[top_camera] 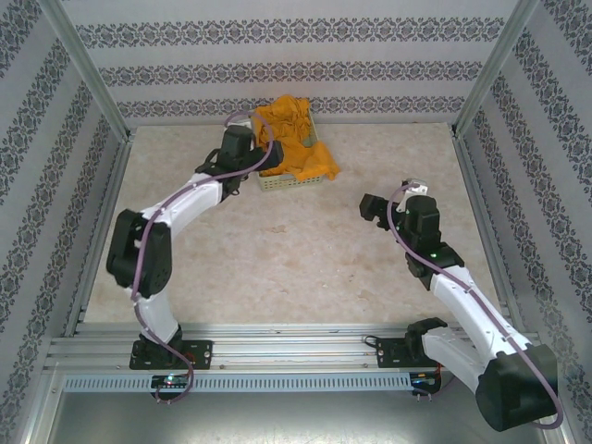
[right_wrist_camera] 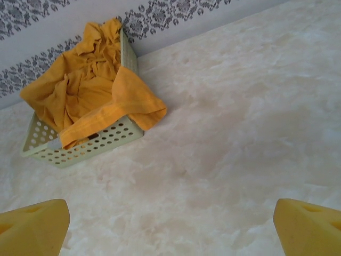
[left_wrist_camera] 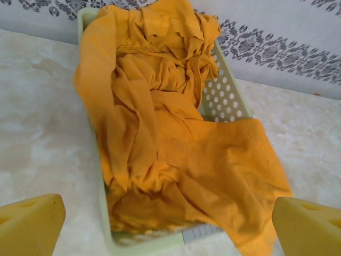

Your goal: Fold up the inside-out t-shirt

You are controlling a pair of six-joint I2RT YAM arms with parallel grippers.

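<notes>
The left hand (left_wrist_camera: pixel 169 230) hangs released, both fingers spread wide, just short of the near end of the basket (left_wrist_camera: pixel 226 98). The t-shirt (left_wrist_camera: pixel 176 160) lies bunched right in front of it, heaped inside the basket with one flap spilling over the wall to the hand's right and down onto the table (left_wrist_camera: pixel 37 138). The likeliest trouble is that a pinch on this heap takes several layers at once, so the cloth would come up as a wad rather than by one edge; it could also catch only a thin fold and slip. The basket looks light, so cloth draped over its rim could drag or tip it when the shirt is pulled out. Fingers sent too deep could strike the lattice floor or the near rim. In this crumple I cannot tell collar from hem, so a wrong edge might be picked. The right hand (right_wrist_camera: pixel 170 230) is likewise released and holds nothing, over bare table with the basket well ahead of it and to its left, too far off to steady the basket if that were needed.
</notes>
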